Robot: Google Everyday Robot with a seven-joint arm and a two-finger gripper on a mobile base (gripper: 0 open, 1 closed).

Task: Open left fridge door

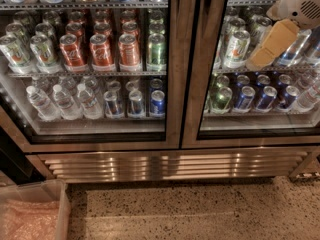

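The fridge [170,164] fills the view, a steel two-door cooler with glass fronts. The left fridge door [176,84] is shut, its steel frame flush against the right door [206,84] at the centre seam. Red soda cans [102,51] and clear water bottles [62,101] show through its glass. My gripper [270,46], tan below a white housing, hangs at the upper right in front of the right door's glass, well right of the seam and touching neither door frame.
A louvred steel grille [150,170] runs along the fridge base above a speckled floor [200,209]. A clear plastic bin [30,214] stands on the floor at the bottom left. A dark gap [10,159] lies beside the fridge's left edge.
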